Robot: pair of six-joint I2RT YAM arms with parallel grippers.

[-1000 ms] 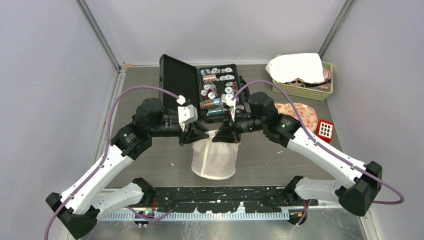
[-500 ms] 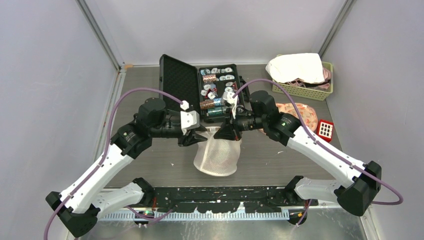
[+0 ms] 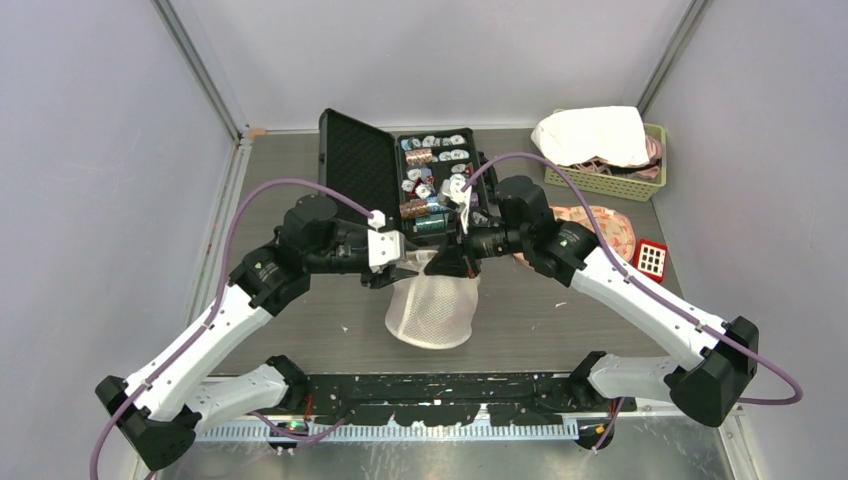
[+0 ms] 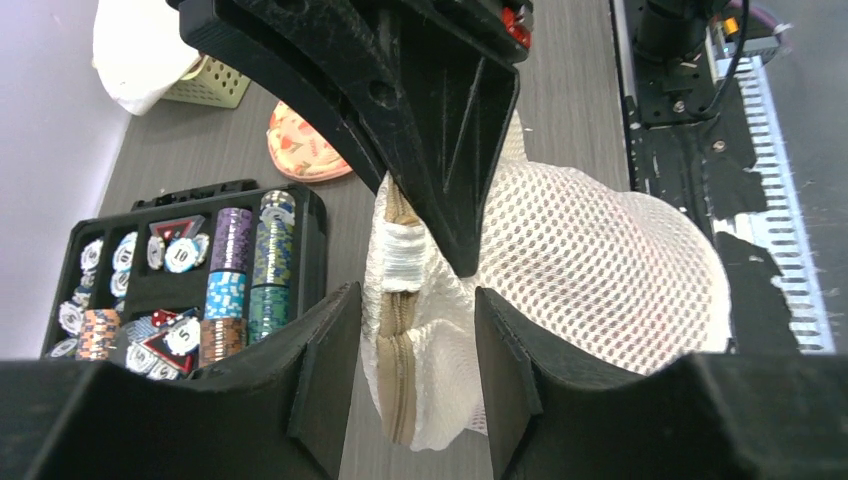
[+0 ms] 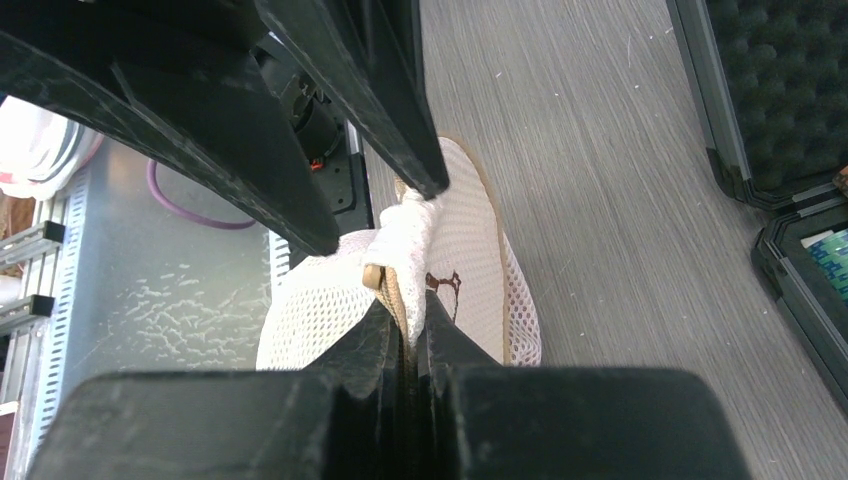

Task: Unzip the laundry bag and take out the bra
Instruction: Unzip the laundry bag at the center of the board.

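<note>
Over the last second the left gripper [image 3: 398,268] has let go: it had been closed on the rim of the laundry bag [image 3: 432,312], and its jaws now stand apart on either side of the tan zip [image 4: 398,370], which runs down the seam between the fingers without being pinched. The right gripper [image 3: 447,264] has not changed; it stays clenched on a fold of white mesh and zip tape at the top of the bag, so that one pinch carries the bag's mouth. The bag itself hangs in the air from the right gripper, in front of the open chip case [image 3: 372,165], its rim raised towards the case and its rounded bottom bulging away from it; since the release the rim has leaned a little towards the right gripper's side of the case. We read this as a re-grip and not a finished step: the left jaws look lined up to close again on the zip, perhaps on its pull, though we cannot make out the pull or tell whether any teeth have parted. The bra is not visible anywhere in front of the case - presumably inside the mesh - so removal has not begun.
</note>
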